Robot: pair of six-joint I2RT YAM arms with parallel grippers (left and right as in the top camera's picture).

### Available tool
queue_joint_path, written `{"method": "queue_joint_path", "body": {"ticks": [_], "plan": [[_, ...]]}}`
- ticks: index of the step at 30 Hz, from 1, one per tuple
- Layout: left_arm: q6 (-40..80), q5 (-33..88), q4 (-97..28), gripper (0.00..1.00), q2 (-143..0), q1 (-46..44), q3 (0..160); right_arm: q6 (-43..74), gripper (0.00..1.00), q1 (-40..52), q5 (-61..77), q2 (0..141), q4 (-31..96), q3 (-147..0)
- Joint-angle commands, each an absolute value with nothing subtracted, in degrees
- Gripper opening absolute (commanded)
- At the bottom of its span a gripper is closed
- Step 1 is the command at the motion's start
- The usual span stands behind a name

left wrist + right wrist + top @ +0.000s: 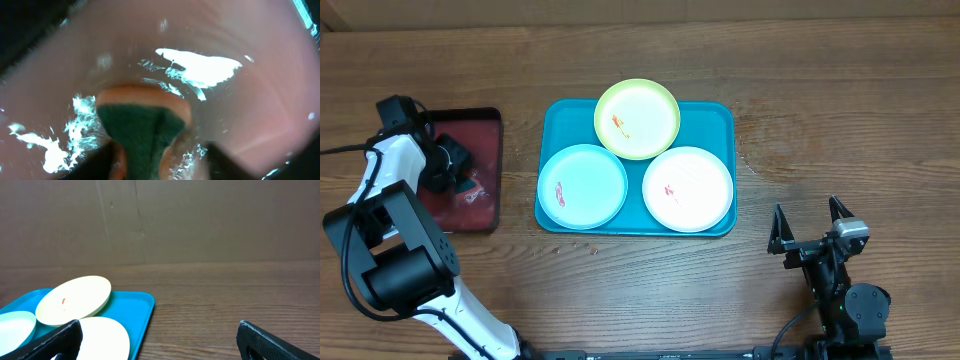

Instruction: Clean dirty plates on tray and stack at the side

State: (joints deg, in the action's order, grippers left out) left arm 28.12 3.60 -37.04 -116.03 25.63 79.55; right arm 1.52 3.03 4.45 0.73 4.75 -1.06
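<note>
The turquoise tray [720, 120] holds three plates, each with a small red smear: light blue [583, 186], yellow-green [637, 119] and white [688, 189]. My left gripper [450, 165] is down in the dark red tray [485, 125], left of the turquoise one. In the left wrist view it [162, 165] is half open around an orange sponge [142, 130] with a green scrub face, creased between the fingers. My right gripper [807, 212] stands open over bare table, right of the tray's front corner. In the right wrist view the gripper [160, 340] is empty, with the white plate [102, 337] at its left.
The dark red tray's wet floor [250, 100] glistens around the sponge. Bare wooden table lies right of the turquoise tray [135, 305] and in front of it. A brown wall closes off the far side.
</note>
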Motion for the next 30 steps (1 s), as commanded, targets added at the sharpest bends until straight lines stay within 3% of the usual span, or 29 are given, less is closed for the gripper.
{"method": "queue_joint_path", "body": {"ticks": [1, 5, 11, 14, 16, 22, 25, 26, 27, 28, 29, 30], "plan": [[30.5, 2.6, -37.3, 0.95, -116.9, 26.3, 81.6, 1.9, 1.0, 2.8, 4.1, 0.2, 4.6, -0.5], [30.4, 2.6, -40.3, 0.95, -116.9, 26.3, 81.6, 1.9, 1.0, 2.8, 4.1, 0.2, 4.6, -0.5], [30.4, 2.6, -44.4, 0.87, -116.9, 26.2, 81.5, 1.9, 1.0, 2.8, 4.1, 0.2, 4.6, -0.5], [29.8, 2.6, -44.8, 0.88, -116.9, 26.2, 81.5, 1.9, 1.0, 2.8, 4.1, 0.2, 4.6, -0.5], [28.6, 2.5, -44.8, 0.84, -116.9, 26.2, 81.5, 1.9, 1.0, 2.8, 4.1, 0.2, 4.6, -0.5], [28.3, 2.4, -45.1, 0.04, -116.9, 26.2, 81.5, 1.9, 1.0, 2.8, 4.1, 0.2, 4.6, -0.5], [28.3, 2.3, -45.2, 0.04, -116.9, 26.2, 81.5, 1.9, 1.0, 2.8, 4.1, 0.2, 4.6, -0.5], [28.3, 2.3, -44.9, 0.08, -116.9, 26.2, 81.5, 1.9, 1.0, 2.8, 4.1, 0.2, 4.6, -0.5], [28.3, 2.3, -44.2, 0.24, -116.9, 26.2, 81.5, 1.9, 1.0, 2.8, 4.1, 0.2, 4.6, -0.5], [28.2, 2.3, -43.6, 0.55, -116.9, 26.3, 81.5, 1.9, 1.0, 2.8, 4.1, 0.2, 4.6, -0.5], [27.9, 1.7, -42.9, 0.75, -116.9, 26.3, 81.5, 1.9, 1.0, 2.8, 4.1, 0.2, 4.6, -0.5], [27.6, 0.7, -42.5, 0.84, -116.9, 26.2, 81.5, 1.9, 1.0, 2.8, 4.1, 0.2, 4.6, -0.5]]}}
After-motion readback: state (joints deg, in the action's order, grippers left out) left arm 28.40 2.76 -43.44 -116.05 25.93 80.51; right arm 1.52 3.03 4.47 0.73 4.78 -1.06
